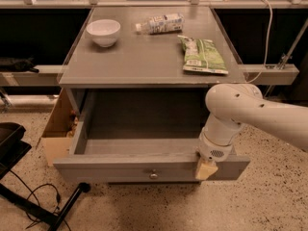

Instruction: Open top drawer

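Observation:
The top drawer (120, 168) of the grey cabinet stands pulled far out, and its deep grey box looks empty inside. A small round brass knob (153, 175) sits at the middle of its wide front. My gripper (206, 168) hangs from the white arm at the right part of the drawer front, right of the knob, with a tan fingertip (205, 169) over the front's top edge. It holds nothing that I can see.
On the cabinet top (144, 57) are a white bowl (103, 32), a lying plastic bottle (160, 23) and a green snack bag (202, 55). An open cardboard box (57, 129) stands at the cabinet's left. A black stand and cable (43, 211) lie on the speckled floor at the left.

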`<action>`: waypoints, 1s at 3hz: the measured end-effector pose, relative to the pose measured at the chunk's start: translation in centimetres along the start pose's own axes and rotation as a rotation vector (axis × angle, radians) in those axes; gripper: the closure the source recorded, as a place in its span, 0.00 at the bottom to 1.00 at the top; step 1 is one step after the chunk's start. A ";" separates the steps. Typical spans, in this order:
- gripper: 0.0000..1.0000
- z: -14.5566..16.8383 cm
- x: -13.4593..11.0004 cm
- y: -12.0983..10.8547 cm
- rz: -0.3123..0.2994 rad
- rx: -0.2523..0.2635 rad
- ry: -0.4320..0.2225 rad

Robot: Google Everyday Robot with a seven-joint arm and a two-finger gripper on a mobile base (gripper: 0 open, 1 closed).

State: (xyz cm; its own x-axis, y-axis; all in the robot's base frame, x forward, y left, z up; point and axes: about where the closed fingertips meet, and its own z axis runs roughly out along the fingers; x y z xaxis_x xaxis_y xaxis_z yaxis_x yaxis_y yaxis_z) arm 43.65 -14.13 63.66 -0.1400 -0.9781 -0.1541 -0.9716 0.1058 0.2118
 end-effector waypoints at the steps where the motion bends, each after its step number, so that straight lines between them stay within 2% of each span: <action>1: 0.86 -0.1 0.0 -0.3 0.000 0.000 0.000; 2: 1.00 -0.4 0.3 0.4 0.003 -0.010 0.009; 3: 1.00 -0.7 0.6 1.3 0.006 -0.025 0.019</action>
State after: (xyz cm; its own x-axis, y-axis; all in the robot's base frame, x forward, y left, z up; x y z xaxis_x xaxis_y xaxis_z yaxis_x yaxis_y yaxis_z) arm 42.48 -14.74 64.51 -0.1424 -0.9806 -0.1348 -0.9657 0.1078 0.2364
